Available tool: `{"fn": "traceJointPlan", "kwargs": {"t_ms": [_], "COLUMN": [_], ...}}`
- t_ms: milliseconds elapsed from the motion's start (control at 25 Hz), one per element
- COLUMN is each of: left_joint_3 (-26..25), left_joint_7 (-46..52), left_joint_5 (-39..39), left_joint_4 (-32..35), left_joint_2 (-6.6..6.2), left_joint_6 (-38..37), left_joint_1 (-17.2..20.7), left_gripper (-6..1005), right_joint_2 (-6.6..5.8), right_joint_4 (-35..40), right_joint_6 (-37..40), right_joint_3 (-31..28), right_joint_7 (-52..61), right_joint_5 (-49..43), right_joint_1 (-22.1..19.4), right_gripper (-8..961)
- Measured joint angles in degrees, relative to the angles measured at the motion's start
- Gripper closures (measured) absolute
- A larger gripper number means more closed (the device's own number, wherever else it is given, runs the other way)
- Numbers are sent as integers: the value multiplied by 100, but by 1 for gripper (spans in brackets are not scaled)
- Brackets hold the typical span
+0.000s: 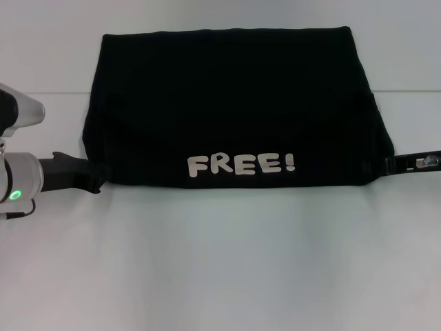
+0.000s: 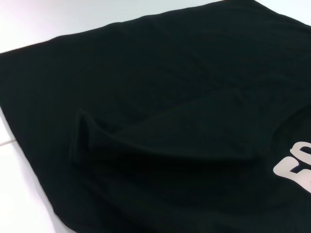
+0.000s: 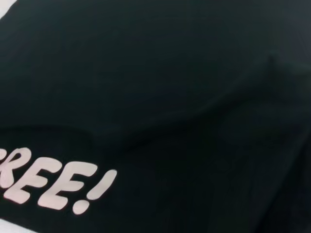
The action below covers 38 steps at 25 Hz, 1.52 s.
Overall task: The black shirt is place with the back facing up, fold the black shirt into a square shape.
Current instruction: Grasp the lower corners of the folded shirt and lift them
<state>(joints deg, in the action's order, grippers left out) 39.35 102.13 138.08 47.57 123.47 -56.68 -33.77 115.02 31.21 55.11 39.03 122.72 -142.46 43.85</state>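
The black shirt (image 1: 231, 110) lies folded into a wide rectangle on the white table, with the pale "FREE!" lettering (image 1: 241, 165) along its near edge. My left gripper (image 1: 95, 182) is low at the shirt's near left corner and touches the cloth. My right gripper (image 1: 388, 165) is low at the near right corner, against the cloth edge. The left wrist view shows the shirt (image 2: 160, 121) with a raised crease. The right wrist view shows the shirt (image 3: 170, 87) and the lettering (image 3: 53, 184). Neither wrist view shows fingers.
The white table (image 1: 220, 262) stretches in front of the shirt and around it. A faint seam line (image 1: 413, 89) crosses the table behind the shirt's middle.
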Motion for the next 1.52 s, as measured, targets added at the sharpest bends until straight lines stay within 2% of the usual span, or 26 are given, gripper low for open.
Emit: {"fn": "traceJointPlan", "kwargs": {"t_ms": [40, 280, 480, 720, 760, 920, 1160, 1320, 1520], "left_joint_3": [-3, -23, -140, -430, -580, -781, -1252, -1383, -1683], "left_joint_7": [0, 26, 33, 177, 244, 261, 202, 116, 6], "left_joint_5": [0, -2, -22, -51, -52, -50, 1, 5, 5], "left_joint_4": [1, 9, 20, 135, 333, 642, 1037, 1228, 1295], "left_joint_2": [0, 11, 19, 15, 19, 43, 41, 47, 27], "left_joint_6": [2, 33, -31, -545, -1077, -1971, -3639, -4341, -5181], "left_joint_1": [1, 43, 74, 125, 217, 418, 708, 915, 1032], "left_gripper": [953, 953, 953, 954, 954, 954, 954, 954, 954], "right_joint_2": [0, -34, -91, -281, -324, -398, -375, -321, -330], "right_joint_4": [5, 35, 70, 243, 285, 498, 995, 1168, 1183], "right_joint_6": [18, 75, 272, 1006, 1167, 1855, 3109, 3699, 4223], "right_joint_3": [-15, -36, -38, -57, -62, -78, -166, -249, -359], "right_joint_7": [-45, -89, -259, -745, -811, -1073, -1531, -1822, -2149], "right_joint_5": [5, 24, 201, 780, 849, 974, 976, 954, 946], "right_joint_1": [-8, -74, -193, -574, -667, -986, -1588, -1911, -2207], "right_gripper": [506, 694, 897, 905, 907, 907, 907, 907, 907]}}
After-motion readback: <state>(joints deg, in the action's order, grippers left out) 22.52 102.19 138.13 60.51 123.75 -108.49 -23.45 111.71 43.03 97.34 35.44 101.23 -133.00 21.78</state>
